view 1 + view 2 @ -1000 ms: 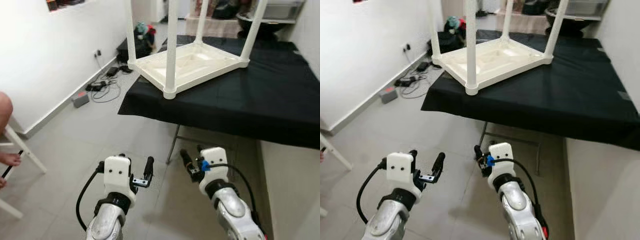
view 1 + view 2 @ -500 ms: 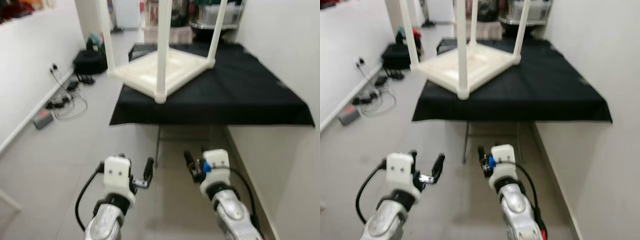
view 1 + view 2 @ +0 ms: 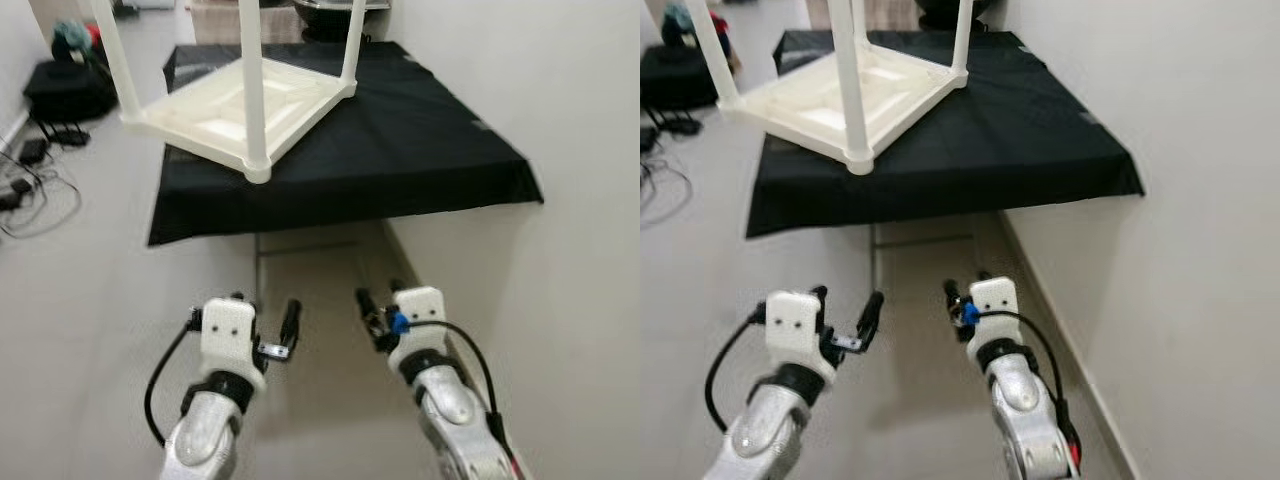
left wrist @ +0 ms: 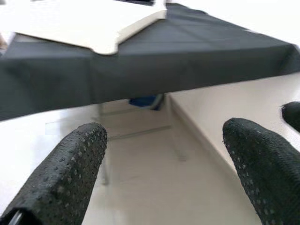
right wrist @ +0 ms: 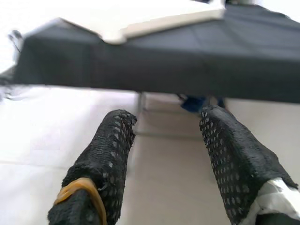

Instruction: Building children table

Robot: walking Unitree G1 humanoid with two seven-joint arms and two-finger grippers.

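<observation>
Claws are being held low over the floor, short of the black-draped surface (image 3: 420, 140): the left claw (image 3: 262, 322) is spread wide, the right claw (image 3: 378, 300) parted less, both empty. The white children's table (image 3: 240, 95) is lying upside down on the surface's left part, legs up. Something blue (image 4: 143, 101) beneath the surface is being shown by the wrist views.

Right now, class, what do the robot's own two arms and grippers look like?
Both arms are silver with black joint rings. Each ends in a white boxy housing carrying two long black textured fingers. The left gripper has a looping black cable; the right gripper has a blue fitting, a black cable and a yellow band on one finger.
</observation>
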